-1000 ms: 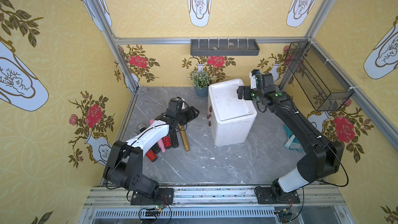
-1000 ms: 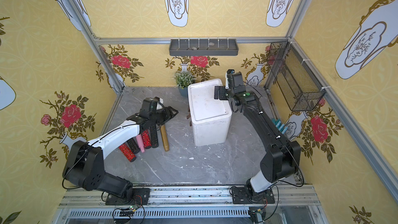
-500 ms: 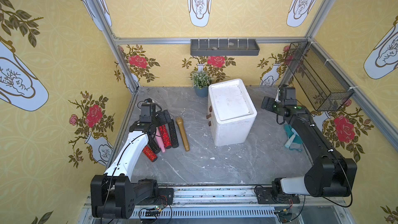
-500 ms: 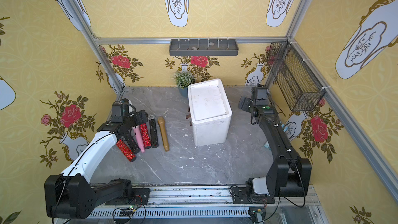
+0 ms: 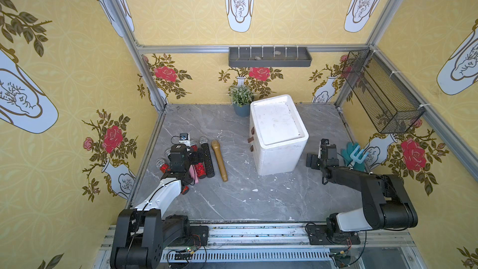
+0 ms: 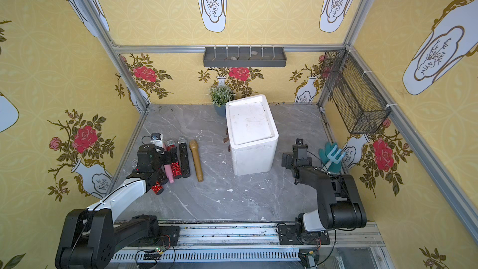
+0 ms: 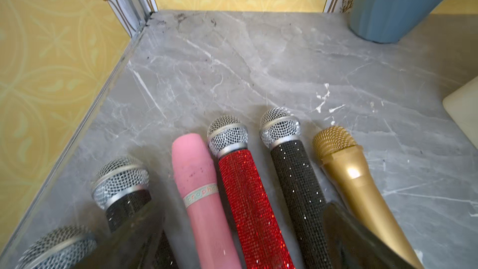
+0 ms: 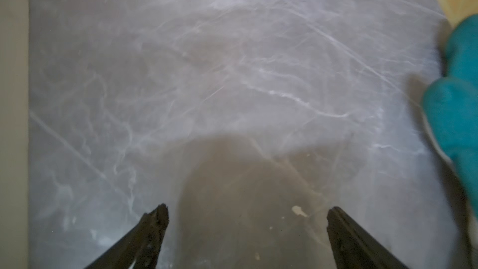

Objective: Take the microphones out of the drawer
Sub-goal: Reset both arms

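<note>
A gold microphone lies flat on the marble table, at the end of a row of several microphones nearest the drawer unit. Beside it lie a black one, a red one and a pink one. The white drawer unit has brown handles on its left face, and its drawers look shut. My left gripper hovers open over the pink and red handles, holding nothing. To the right of the unit, my right gripper is open over bare table.
A potted plant stands behind the unit. A teal glove and a pale blue hand rake lie by the right wall. A wire basket hangs on that wall, and a grey shelf on the back wall. White crumbs dot the front table.
My left gripper opened and drew back left from the gold microphone, which stays on the table. The right arm swung off the unit's top, down to its right side.
</note>
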